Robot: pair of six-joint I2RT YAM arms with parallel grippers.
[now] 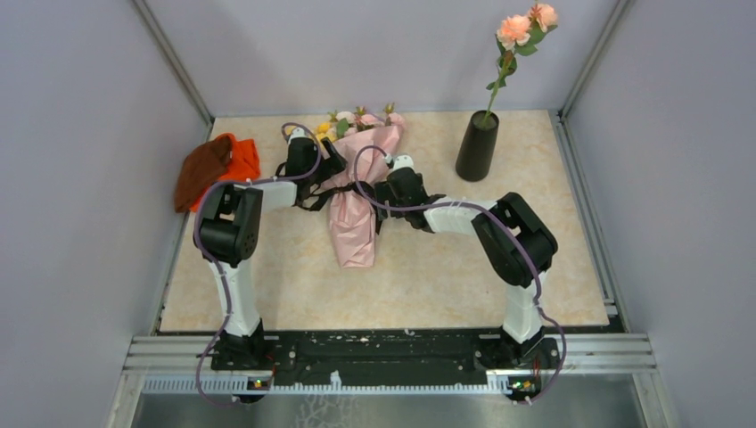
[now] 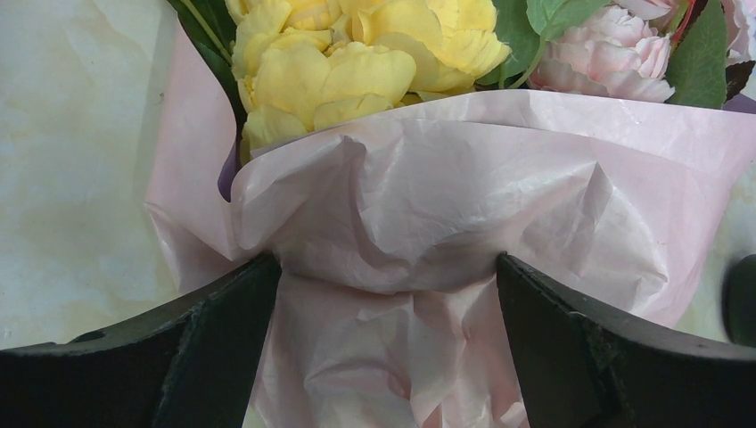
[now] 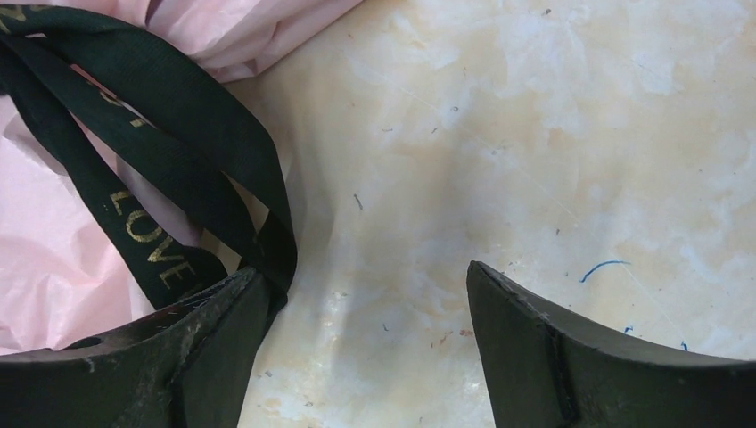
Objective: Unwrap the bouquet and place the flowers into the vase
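- The bouquet (image 1: pixel 357 201) lies flat in the middle of the table (image 1: pixel 446 276), narrow end toward the arms and blooms toward the back wall.
- Its pink paper (image 2: pixel 446 196) is wrapped round the stems. Yellow flowers (image 2: pixel 357 53) and a pale pink bloom (image 2: pixel 615 53) poke out at the top.
- The left gripper (image 2: pixel 385 267) is down at the bouquet's left side, just below the blooms. It is spread wide with a bulge of paper between its fingers. The paper meets both inner edges, but I see no squeeze on it.
- The right gripper (image 3: pixel 365 272) sits low at the bouquet's right side, jaws well apart, with only bare table between them. It holds nothing.
- A black ribbon (image 3: pixel 178 125) with gold lettering loops over the paper and touches the finger on the left of the right wrist view. I cannot tell whether it is knotted.
- The vase (image 1: pixel 477 147) stands upright at the far right, well apart from the bouquet, with two peach roses (image 1: pixel 515 29) in it.
- An orange-and-brown cloth (image 1: pixel 214 168) is bunched at the far left, beside the left arm.
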